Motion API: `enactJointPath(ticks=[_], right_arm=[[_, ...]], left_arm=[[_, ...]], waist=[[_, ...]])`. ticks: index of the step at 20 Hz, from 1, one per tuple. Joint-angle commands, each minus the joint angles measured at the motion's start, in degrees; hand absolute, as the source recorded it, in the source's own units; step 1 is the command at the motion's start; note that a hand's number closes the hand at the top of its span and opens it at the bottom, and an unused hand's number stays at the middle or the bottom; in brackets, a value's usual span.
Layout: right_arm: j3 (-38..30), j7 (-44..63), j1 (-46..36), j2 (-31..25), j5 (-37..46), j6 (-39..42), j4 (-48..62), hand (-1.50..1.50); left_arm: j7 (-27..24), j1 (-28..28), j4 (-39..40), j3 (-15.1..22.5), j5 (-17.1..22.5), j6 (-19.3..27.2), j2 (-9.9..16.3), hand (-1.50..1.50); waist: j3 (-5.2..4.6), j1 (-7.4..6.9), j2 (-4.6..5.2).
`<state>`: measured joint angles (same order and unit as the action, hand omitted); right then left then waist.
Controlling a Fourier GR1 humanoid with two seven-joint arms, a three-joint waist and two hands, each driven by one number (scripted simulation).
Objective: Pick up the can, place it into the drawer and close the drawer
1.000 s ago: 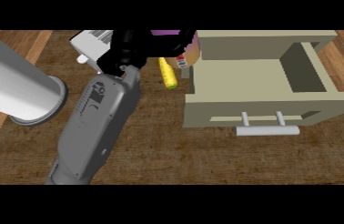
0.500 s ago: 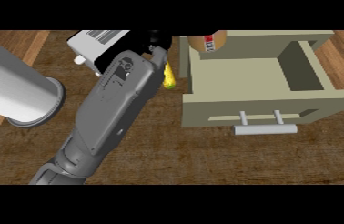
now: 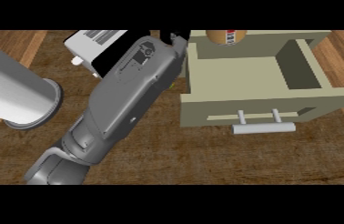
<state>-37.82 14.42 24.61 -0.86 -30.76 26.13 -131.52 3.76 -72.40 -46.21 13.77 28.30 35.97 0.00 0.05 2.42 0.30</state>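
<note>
Drawer (image 3: 255, 84) stands pulled out at the right, beige, its inside floor bare; the handle (image 3: 263, 127) sticks out of the front wall toward the view's lower edge. Can (image 3: 225, 37) shows at the drawer's back edge, right at the top of the view, brown with a red and white label; whether it sits inside, on the rim or is held above it cannot be told. A grey forearm (image 3: 124, 100) runs up from the lower left to the drawer's left wall, and only a black scrap of the hand (image 3: 177, 39) peeks past the wrist, so its fingers cannot be judged. Left of the arm lie a white box (image 3: 94, 43) and a big grey cylinder (image 3: 23, 98). Wooden counter (image 3: 222, 159) in front of the drawer lies open
</note>
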Motion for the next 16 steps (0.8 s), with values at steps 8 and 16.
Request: enactJointPath(ticks=[8, 16], right_arm=[[3.7, -1.4, -2.9, 0.8, 3.8, -1.4, 1.5, -1.5], [1.0, 3.3, -4.2, -1.8, -0.1, -1.8, -0.2, -1.5]], left_arm=[[-4.4, -8.5, 12.0, 7.0, 10.8, 3.0, 0.0, 1.5], [-8.6, -6.0, 15.6, 13.2, 18.2, 3.8, 0.0, 1.5]], waist=[[0.06, 0.97, 0.32], [0.05, 2.43, 0.57]])
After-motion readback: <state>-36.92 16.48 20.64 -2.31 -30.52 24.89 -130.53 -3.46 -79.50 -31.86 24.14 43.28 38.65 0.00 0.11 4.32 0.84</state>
